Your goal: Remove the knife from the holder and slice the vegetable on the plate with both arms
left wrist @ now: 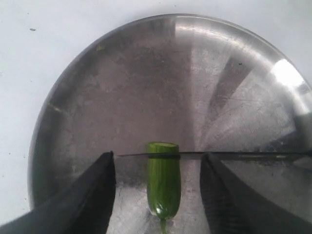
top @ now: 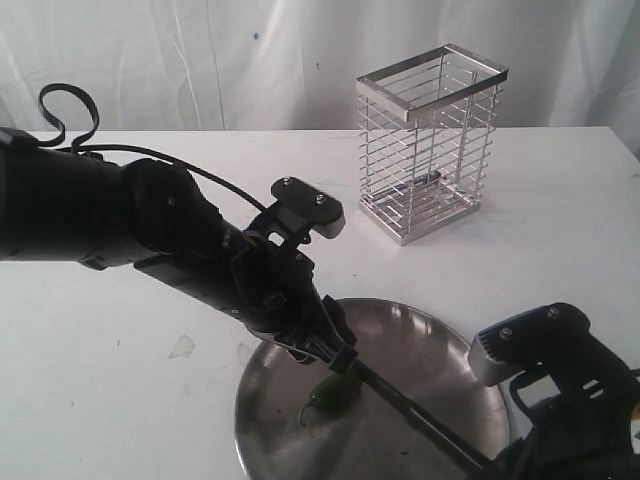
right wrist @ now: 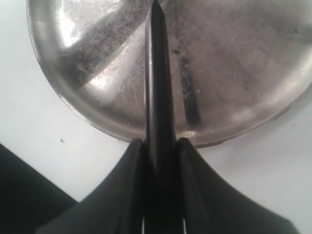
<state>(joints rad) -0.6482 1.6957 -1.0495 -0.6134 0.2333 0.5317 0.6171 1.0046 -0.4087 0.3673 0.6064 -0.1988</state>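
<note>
The dark-green vegetable [left wrist: 163, 185] lies on the steel plate [left wrist: 122, 87], its far end cut flat. My left gripper [left wrist: 157, 154] is open, one finger on each side of the vegetable without touching it. My right gripper [right wrist: 160, 141] is shut on the knife [right wrist: 158, 87], handle between its fingers, blade out over the plate [right wrist: 234, 73]. The thin blade [left wrist: 234, 155] crosses the vegetable just behind the cut end. From the exterior view, the knife [top: 420, 415] runs from the right gripper [top: 497, 462] up to the vegetable [top: 330, 393] under the left gripper [top: 338, 352].
The chrome wire holder [top: 430, 140] stands at the back right of the white table, with no knife in it. The plate [top: 440, 350] sits at the table's front edge. The bulky left arm [top: 120, 215] stretches in from the left.
</note>
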